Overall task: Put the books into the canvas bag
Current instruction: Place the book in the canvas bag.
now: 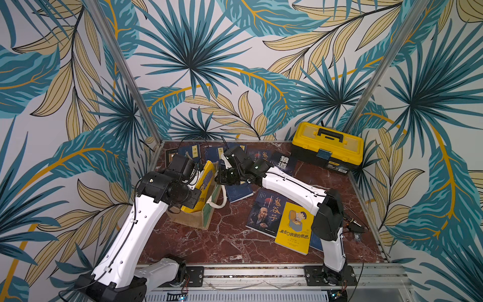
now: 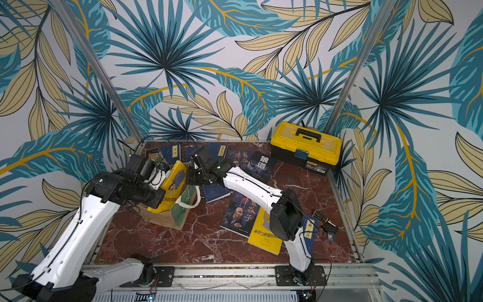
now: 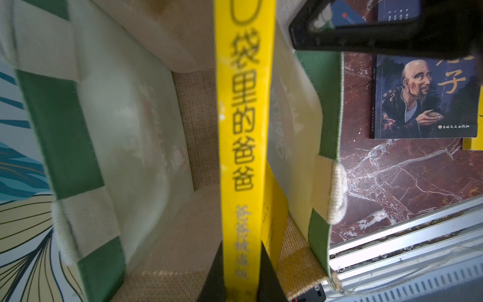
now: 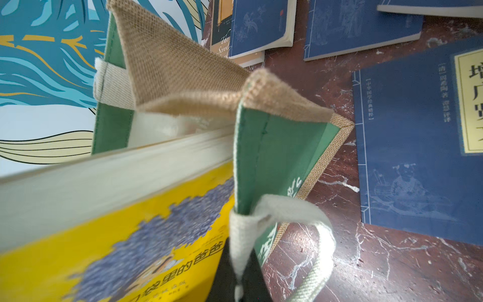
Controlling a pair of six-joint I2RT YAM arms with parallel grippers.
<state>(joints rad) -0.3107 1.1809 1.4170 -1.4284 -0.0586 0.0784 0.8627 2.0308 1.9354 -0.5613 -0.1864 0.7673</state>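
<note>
The left pincer (image 3: pixel 241 285) is pinching a yellow book (image 3: pixel 243 130) by one end of its spine, and the book stands on edge inside the canvas bag (image 1: pixel 194 222), which sits on the left part of the desk (image 1: pixel 222 243). In both top views the book leans at a slant with its upper part above the rim. The right pincer (image 4: pixel 239 277) is pressed together on the white strap (image 4: pixel 243 230) at the bag's green panel, holding that side of the mouth apart. The likeliest trouble is the bag itself: it looks soft and light, and its jute end wall (image 4: pixel 170 73) is creased inward in the right wrist view. The book's leading corner could catch that fold and drag the wall down instead of sliding past. Whether the book's lower edge touches the bag's floor cannot be told. If let go short of it, the book would probably drop and settle slantwise across the mouth, leaving little room for the rest. A hard pull on the strap could tip or slide the bag, and freeing the strap early would let the panel sag onto the cover. Gripped so near one end, the book may also swing in the pincer. Most of the books lie out on the desk — a portrait book (image 1: pixel 266 211) and a second yellow book (image 1: pixel 294 230) near the right arm, navy books (image 1: pixel 194 151) at the back — so a badly seated book here would hamper every later one.
</note>
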